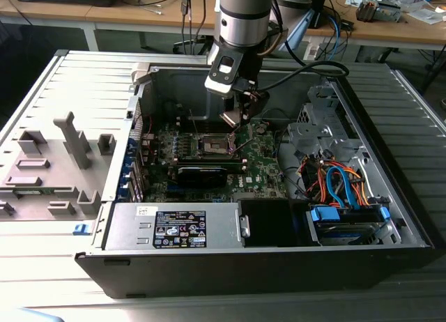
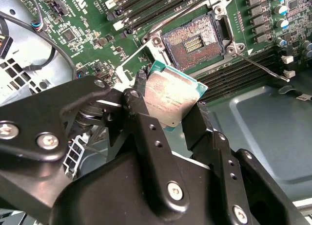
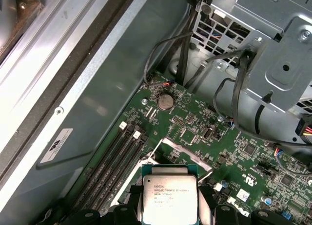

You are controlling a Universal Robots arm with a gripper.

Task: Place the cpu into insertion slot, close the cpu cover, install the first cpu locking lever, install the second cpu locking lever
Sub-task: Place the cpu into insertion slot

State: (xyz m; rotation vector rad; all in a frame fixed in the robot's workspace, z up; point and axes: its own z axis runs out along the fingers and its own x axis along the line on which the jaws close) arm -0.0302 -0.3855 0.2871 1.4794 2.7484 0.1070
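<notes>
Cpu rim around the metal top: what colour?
Teal-green, framing the silver-grey top of the cpu. It shows best in the second wrist view.

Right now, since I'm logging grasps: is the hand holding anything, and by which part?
The hand holds the cpu, pinched by two opposite side edges between its fingers, metal top uncovered.

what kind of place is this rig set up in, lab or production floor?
Probably a lab or workshop, not a production line: an open computer case lies on a grey table, cluttered wooden desks stand behind, and the gripper holds the cpu above the circuit board.
</notes>
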